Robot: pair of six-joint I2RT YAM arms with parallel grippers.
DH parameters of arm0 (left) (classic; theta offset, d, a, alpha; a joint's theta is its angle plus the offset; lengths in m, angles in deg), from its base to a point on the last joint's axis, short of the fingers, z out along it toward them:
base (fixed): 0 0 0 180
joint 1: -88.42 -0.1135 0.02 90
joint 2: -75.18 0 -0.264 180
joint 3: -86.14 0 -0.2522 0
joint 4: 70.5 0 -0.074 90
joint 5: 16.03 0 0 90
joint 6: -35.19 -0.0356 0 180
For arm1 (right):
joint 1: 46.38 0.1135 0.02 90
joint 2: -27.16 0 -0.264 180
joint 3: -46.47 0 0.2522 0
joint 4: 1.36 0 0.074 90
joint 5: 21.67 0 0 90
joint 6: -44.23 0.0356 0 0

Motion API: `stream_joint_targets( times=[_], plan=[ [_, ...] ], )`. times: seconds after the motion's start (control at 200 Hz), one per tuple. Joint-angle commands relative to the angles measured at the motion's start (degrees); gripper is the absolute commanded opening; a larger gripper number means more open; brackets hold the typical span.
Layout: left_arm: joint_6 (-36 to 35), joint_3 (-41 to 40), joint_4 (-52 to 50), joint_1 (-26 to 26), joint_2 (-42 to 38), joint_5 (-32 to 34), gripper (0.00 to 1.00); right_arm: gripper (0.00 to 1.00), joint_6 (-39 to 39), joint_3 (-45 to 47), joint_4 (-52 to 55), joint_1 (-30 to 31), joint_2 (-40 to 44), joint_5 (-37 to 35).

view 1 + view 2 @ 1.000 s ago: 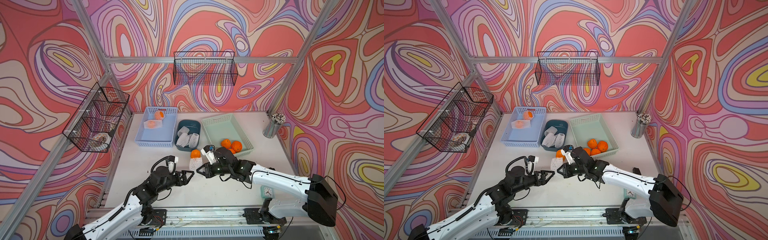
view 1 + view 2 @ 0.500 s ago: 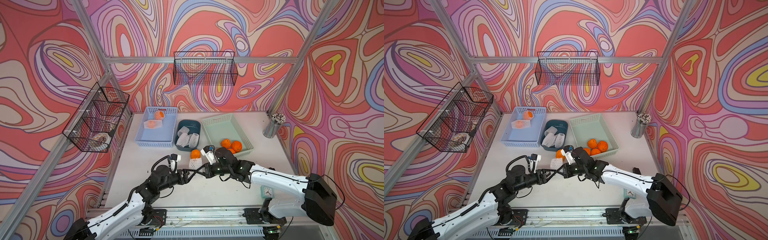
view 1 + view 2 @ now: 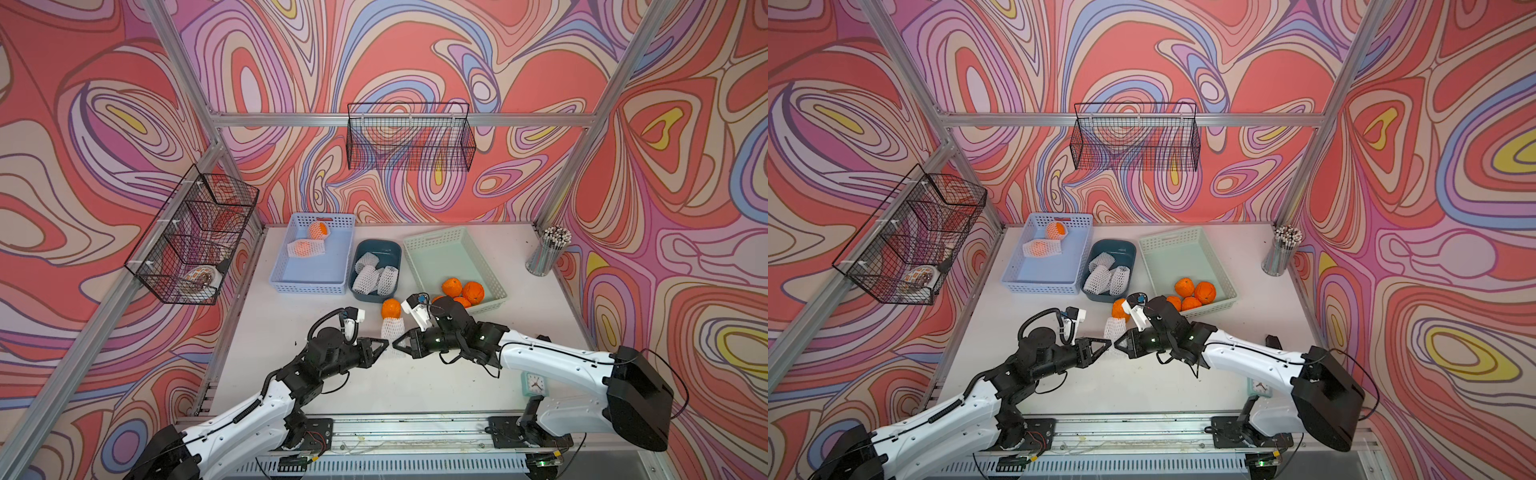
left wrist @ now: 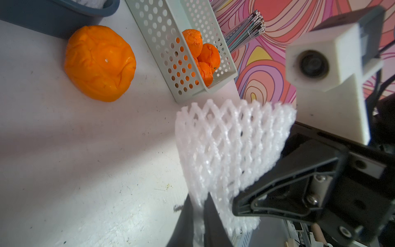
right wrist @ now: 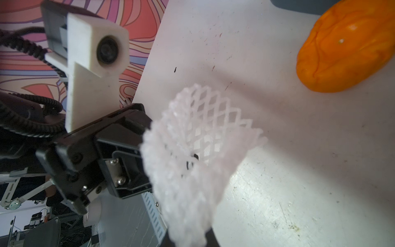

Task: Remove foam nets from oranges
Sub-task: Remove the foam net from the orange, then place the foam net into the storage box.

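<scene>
An empty white foam net (image 3: 392, 330) (image 3: 1115, 328) hangs just above the middle of the table. My left gripper (image 3: 384, 343) (image 4: 197, 224) is shut on one edge of the foam net (image 4: 230, 145). My right gripper (image 3: 397, 345) (image 5: 190, 239) is shut on the opposite edge of the foam net (image 5: 192, 160), tip to tip with the left. A bare orange (image 3: 390, 308) (image 4: 99, 63) (image 5: 346, 49) lies on the table just beyond the net, apart from it.
A blue basket (image 3: 307, 286) holds two netted oranges (image 3: 305, 248). A dark bin (image 3: 378, 243) holds several empty nets (image 3: 374, 276). A green basket (image 3: 440, 239) holds bare oranges (image 3: 463, 289). A pen cup (image 3: 548, 249) stands at the back right and a small clock (image 3: 535, 384) at the front right.
My left gripper came in from the left, open, and shut on the net's free edge. The right gripper kept its hold and barely moved.
</scene>
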Motion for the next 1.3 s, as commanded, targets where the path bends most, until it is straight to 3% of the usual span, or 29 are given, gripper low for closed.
stream_joint_targets(
  times=[0.0,0.19,0.361,0.581,0.686,0.856,1.072,1.297],
  plan=[
    [-1.8,2.6,-1.1,0.1,0.6,0.8,0.02,0.12,-0.1,0.8,-0.6,-0.2,0.1,0.5],
    [-2.9,3.9,-1.7,0.1,1.3,0.6,0.0,0.2,-0.4,0.6,0.5,-0.6,0.8,0.0],
    [-4.8,5.7,-5.4,0.0,1.0,2.7,0.0,0.54,-1.1,0.8,1.9,-0.9,2.2,-1.0],
    [-9.9,11.7,-15.3,-2.5,1.4,6.2,0.0,0.78,-2.2,1.6,4.6,-1.0,5.1,-3.3],
    [-11.8,17.3,-20.4,-6.9,3.8,6.4,0.0,0.89,-2.9,2.6,4.8,-1.0,6.9,-3.9],
    [-19.0,29.3,-29.0,-12.4,12.2,8.4,0.0,0.94,-3.3,3.6,5.9,-1.0,8.7,-4.5],
    [-25.8,45.6,-38.1,-14.7,25.8,15.2,0.0,0.95,-3.3,4.4,7.0,-1.0,9.3,-5.4],
    [-30.1,61.4,-42.9,-17.1,41.4,18.1,0.0,0.97,-2.9,6.8,6.4,-1.0,10.9,-5.5]
  ],
)
